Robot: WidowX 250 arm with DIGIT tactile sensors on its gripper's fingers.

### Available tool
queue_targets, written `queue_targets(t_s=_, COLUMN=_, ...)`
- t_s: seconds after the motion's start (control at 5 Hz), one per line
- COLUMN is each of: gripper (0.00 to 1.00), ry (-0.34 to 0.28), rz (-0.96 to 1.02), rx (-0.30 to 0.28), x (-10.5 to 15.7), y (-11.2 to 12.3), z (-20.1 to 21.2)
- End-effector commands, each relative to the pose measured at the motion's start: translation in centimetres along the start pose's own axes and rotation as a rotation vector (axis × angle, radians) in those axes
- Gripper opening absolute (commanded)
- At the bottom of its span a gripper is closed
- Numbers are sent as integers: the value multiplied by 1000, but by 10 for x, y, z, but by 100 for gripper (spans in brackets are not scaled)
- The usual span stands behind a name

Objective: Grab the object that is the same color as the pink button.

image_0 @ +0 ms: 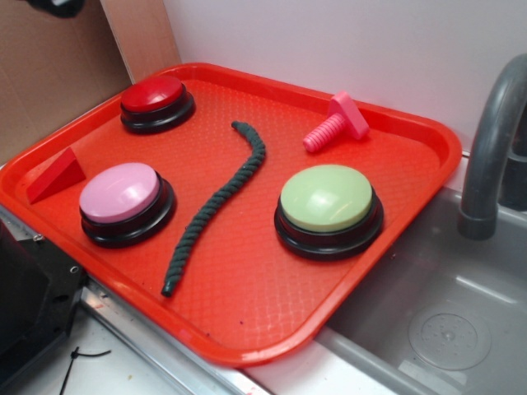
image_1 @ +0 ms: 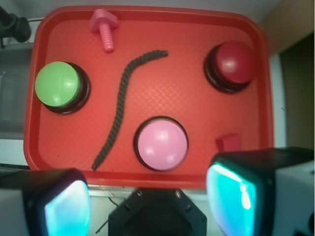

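Observation:
The object, a small bright pink toy bolt (image_0: 336,121) (image_1: 105,28) with a ribbed shaft and triangular head, lies at the far side of the red tray (image_0: 247,329) (image_1: 147,14). The pink button (image_0: 122,197) (image_1: 161,143) stands near the tray's front edge. My gripper (image_1: 147,199) shows clearly only in the wrist view, high above the tray's near edge, open, with nothing between its fingers (image_1: 235,191). It is far from the bolt.
A red button (image_0: 156,100) (image_1: 235,64), a pale green button (image_0: 328,204) (image_1: 59,85), a dark rope (image_0: 216,202) (image_1: 123,101) and a red wedge block (image_0: 56,174) (image_1: 228,142) share the tray. A grey sink (image_0: 445,321) and faucet (image_0: 490,148) lie right.

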State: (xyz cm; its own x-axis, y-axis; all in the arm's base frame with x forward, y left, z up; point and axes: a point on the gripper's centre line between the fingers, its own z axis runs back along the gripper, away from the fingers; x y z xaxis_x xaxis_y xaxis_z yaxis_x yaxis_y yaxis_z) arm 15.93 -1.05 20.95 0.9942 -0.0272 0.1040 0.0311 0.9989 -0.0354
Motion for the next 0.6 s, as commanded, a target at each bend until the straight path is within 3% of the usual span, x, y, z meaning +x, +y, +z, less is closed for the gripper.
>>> queue_targets(t_s=0.0, gripper=100, ry=-64, rz=32, rx=49, x=39, y=4, z=-25)
queue_targets(t_s=0.4, gripper=100, ry=-84, rz=-33, rx=19, x=74, y=-5, z=-58)
